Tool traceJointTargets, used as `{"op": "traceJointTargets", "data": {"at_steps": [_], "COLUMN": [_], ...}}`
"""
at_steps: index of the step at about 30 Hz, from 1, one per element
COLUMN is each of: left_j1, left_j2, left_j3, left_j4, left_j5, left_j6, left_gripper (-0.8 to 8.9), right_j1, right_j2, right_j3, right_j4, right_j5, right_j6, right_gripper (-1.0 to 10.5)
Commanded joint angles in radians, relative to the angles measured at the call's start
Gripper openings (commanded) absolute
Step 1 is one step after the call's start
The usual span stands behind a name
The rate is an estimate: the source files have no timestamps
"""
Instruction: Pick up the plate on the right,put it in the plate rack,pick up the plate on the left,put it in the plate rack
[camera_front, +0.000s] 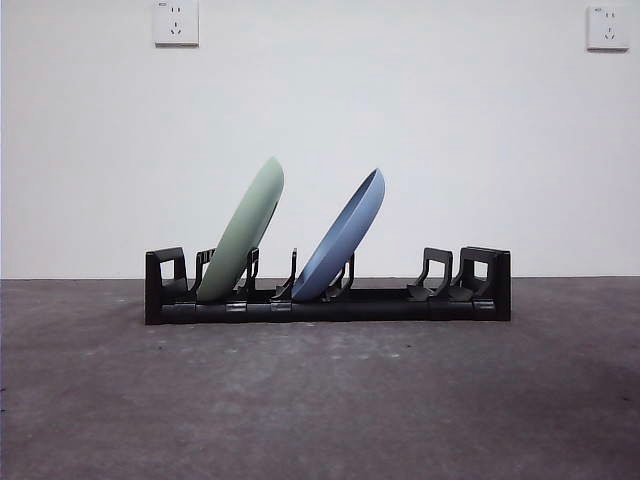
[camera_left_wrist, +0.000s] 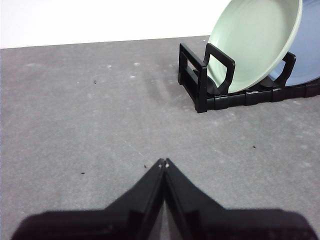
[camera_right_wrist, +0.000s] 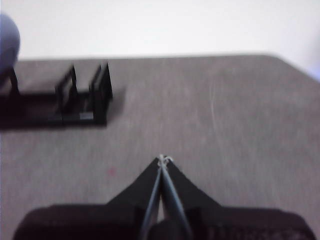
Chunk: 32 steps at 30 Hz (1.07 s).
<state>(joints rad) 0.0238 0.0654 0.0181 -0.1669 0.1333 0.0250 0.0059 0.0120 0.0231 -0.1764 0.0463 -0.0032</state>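
The grey desk (camera_front: 320, 400) stretches wide and mostly bare, and the plate rack (camera_front: 330, 305) sits across its middle, set well back toward the far edge under the white wall. Both plates are already standing in it: the green plate (camera_front: 245, 228) leans in the slots near the rack's left end, and the blue plate (camera_front: 345, 235) leans the same way a few prongs along, around the rack's centre, leaving the right-end slots free. So the job looks finished to me. These plates seem stiff, light and smooth, probably plastic or melamine, though I can't be sure from here; a glossy rim like that could slip, so any hold would be best taken on the upper edge, pinching rim from both faces, and lifting straight out of the prongs. The left gripper (camera_left_wrist: 163, 162) hangs over open desk well short of the rack's left end, its fingers pressed together on nothing. The right gripper (camera_right_wrist: 163, 159) hovers likewise off the rack's right end, well apart from it, fingers together and empty, though that view is blurry.
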Motion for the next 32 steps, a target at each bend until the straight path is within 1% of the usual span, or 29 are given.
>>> {"op": "traceJointTargets", "data": {"at_steps": [1,3,7,32], "left_j1": [0.003,0.003,0.003,0.003], "left_j2": [0.0,0.0,0.001,0.001], "left_j3": [-0.011,-0.011,-0.01,-0.01], "left_j4": [0.007,0.007,0.007,0.007], "left_j5": [-0.002,-0.002,-0.002,-0.002], "left_j6": [-0.006,-0.006,-0.006,-0.006], "left_gripper": [-0.03,-0.03,-0.04,-0.03], "right_j1": [0.0,0.0,0.0,0.0], "right_j2": [-0.004,-0.004,-0.004,-0.003], "right_j3": [-0.009,-0.009,-0.009,-0.009], "right_j4": [-0.003,-0.005,-0.006,-0.006], "right_j5": [0.02,0.023,-0.005,-0.002], "right_j6": [0.022,0.023,0.037,0.037], "right_gripper": [0.0,0.0,0.0,0.0]}}
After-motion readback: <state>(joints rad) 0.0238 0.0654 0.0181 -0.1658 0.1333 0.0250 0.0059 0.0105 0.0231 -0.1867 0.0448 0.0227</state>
